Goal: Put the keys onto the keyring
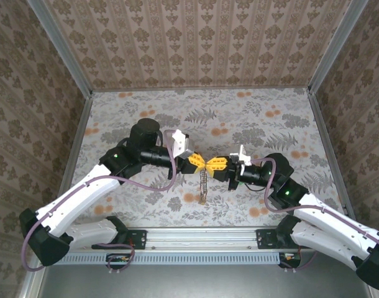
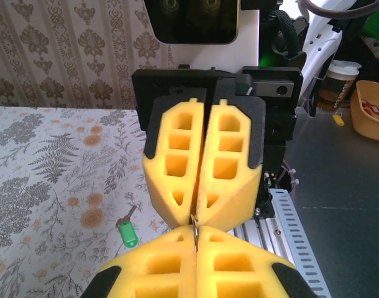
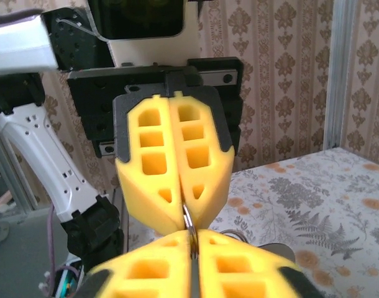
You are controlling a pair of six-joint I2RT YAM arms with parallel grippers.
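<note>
Top view: your two grippers meet tip to tip above the floral table [image 1: 251,118]. One keyring [image 1: 204,185] is caught at the meeting point. Its long axis runs from the fingertips toward the near edge, on the midline between the arms. A small tan piece [image 1: 202,200] sits at its lower end, too small for you to name with certainty.

Left wrist view: your left gripper [image 2: 196,233] fills the bottom edge, its yellow pads pressed together on the ring. The keyring [image 2: 194,225] appears edge-on as one thin upright sliver of wire. Opposite, the right gripper [image 2: 196,216] shows only a narrow slit between its pads. You cannot tell whether those pads grip the wire or merely flank it. One green key [image 2: 127,236] lies flat on the table to the left, well apart from the ring, with its blade pointing up and to the right in this view.

Right wrist view: the keyring [image 3: 189,225] stands upright between the two sets of tips. The left gripper [image 3: 184,214] pinches it.

Count: two keyrings, one green key, two grippers.
</note>
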